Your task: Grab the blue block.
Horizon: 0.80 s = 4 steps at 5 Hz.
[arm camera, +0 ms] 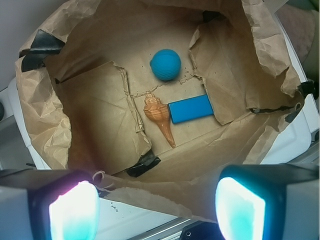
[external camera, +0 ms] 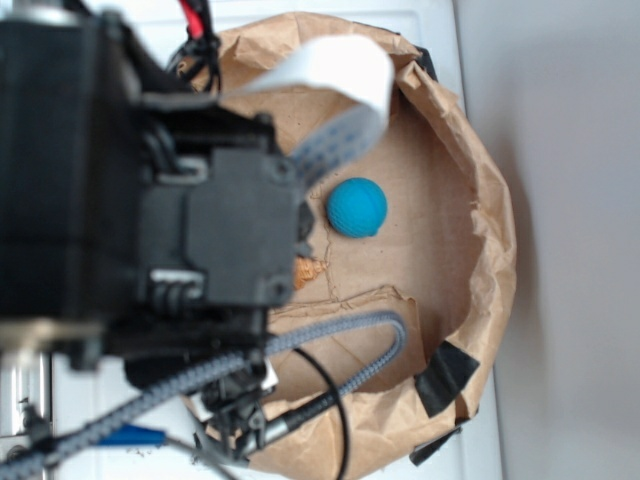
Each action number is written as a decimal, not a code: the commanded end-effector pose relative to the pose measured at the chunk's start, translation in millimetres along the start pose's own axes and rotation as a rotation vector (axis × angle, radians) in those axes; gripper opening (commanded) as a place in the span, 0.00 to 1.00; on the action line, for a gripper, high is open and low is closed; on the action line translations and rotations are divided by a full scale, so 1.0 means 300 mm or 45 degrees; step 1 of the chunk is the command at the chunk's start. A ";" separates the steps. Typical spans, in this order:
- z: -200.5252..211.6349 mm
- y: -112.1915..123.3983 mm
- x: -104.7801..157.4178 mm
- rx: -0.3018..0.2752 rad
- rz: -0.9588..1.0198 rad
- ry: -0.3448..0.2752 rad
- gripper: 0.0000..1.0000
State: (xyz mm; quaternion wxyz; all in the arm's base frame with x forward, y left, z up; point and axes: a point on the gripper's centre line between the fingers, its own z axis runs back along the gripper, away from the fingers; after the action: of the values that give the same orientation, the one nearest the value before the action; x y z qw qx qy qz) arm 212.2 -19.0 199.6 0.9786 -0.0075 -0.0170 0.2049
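Blue block flat on the brown paper liner, toward its middle, short end just beside an orange shell. Teal ball near, toward the far wall. Gripper above the near rim, holding nothing, fingers spread wide, well apart from the block.

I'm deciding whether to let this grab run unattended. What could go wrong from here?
1. The orange seashell lies right beside the blue block, apparently touching its end, so closing fingers could catch or shove the shell.
2. The teal ball sits just past the block; a nudge would probably set it rolling.
3. The crumpled paper lining rises close along the block's other end and might snag a finger.

The gripper is open, holding nothing.
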 end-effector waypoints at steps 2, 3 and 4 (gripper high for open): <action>-0.334 0.164 0.156 -0.020 0.328 -0.085 1.00; -0.364 0.185 0.225 0.017 0.445 -0.053 1.00; -0.364 0.185 0.225 0.017 0.445 -0.053 1.00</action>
State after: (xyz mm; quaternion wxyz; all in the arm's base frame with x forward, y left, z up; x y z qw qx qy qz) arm 252.6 44.9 79.3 0.9337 0.0032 -0.0077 0.3581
